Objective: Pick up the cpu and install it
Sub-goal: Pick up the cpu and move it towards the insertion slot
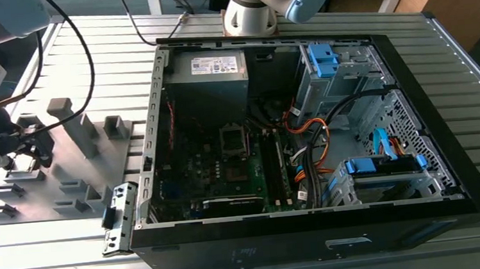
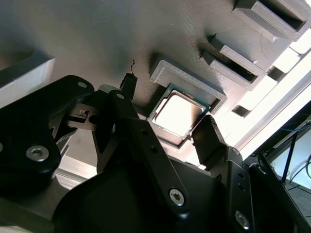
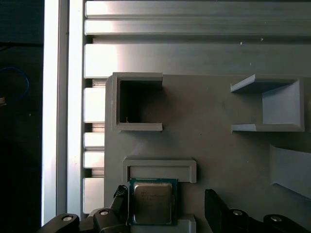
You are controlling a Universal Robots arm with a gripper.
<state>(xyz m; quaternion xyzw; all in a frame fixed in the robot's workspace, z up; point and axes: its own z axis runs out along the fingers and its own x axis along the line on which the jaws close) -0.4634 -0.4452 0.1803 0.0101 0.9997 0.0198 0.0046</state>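
tool (image 3: 167, 200) spread astride cpu (image 3: 151, 204) on grey fixture (image 3: 218, 145) | exterior view: open computer case (image 1: 274, 247) beside fixture

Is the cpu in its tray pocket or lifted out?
In: the cpu lies flat in a pocket of the grey fixture in both wrist views, the open gripper straddling it.

No wording is being made out anywhere: small print is being carried by the white label (image 1: 214, 64) on the grey box (image 1: 211, 88) in a corner of the computer case (image 1: 315, 222), and faint lines are being shown on the cpu (image 3: 151, 201) in the first wrist view, none legibly.
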